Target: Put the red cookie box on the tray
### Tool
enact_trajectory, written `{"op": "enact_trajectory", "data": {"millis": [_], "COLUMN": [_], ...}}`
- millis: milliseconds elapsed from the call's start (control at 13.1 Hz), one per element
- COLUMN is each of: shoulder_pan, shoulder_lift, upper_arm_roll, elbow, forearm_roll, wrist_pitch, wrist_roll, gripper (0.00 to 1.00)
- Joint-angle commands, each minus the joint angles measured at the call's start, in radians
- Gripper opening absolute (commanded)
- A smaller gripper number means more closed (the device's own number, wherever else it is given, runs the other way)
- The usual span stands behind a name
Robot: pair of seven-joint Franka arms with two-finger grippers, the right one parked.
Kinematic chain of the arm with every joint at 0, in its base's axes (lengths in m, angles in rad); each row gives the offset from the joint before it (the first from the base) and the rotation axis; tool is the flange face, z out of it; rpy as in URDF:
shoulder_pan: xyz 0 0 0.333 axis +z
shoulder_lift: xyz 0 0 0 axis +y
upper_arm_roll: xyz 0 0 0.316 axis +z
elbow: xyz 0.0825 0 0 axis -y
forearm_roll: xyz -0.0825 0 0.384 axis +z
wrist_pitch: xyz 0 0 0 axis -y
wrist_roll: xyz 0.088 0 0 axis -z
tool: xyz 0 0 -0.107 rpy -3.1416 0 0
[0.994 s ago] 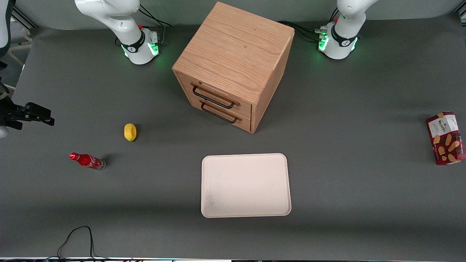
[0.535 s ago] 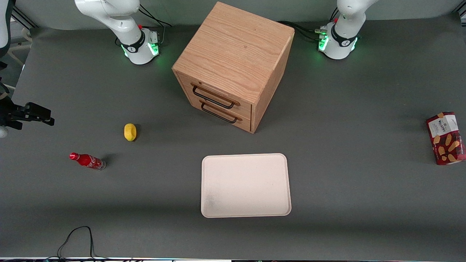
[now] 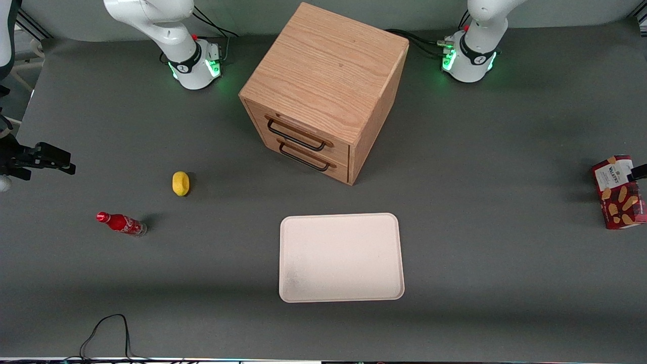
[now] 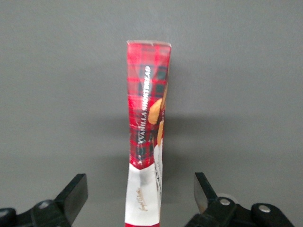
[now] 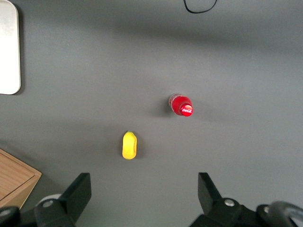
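On the dark grey table (image 3: 480,212), approach step: open-jawed gripper (image 4: 140,201) poised astride the upright red cookie box (image 4: 146,118), seemingly not touching; next, lower, clamp, carry to the tray (image 3: 341,257), well apart.

Claw (image 4: 141,194) above red cookie box (image 3: 617,192), well apart from tray (image 3: 341,257).

Left arm's gripper (image 4: 137,196) at working-arm end, jaws wide apart.
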Motion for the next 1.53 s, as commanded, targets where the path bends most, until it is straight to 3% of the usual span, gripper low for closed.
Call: {"op": "enact_trajectory", "data": {"millis": [0,612,688,841,994,1224,1453], "shoulder_pan": [-0.001,-0.006,-0.006,-0.007,-0.002,0.001,0.001], "shoulder_lift": [0.013,0.118,0.118,0.116,0.116,0.115,0.112], "upper_arm_roll": [0.006,-0.013,-0.013,-0.013,-0.013,-0.013,-0.013], "elbow": [-0.026,-0.017,-0.017,-0.014,0.000,0.006,0.006], "forearm_roll": [-0.006,-0.006,-0.006,-0.003,-0.003,-0.003,-0.003], "wrist_pitch": [0.046,0.166,0.171,0.163,0.153,0.143,0.142], "wrist_roll": [0.005,0.006,0.008,0.031,0.054,0.054,0.054], "gripper": [1.00,1.00,0.93,0.51,0.24,0.00,0.00]}}
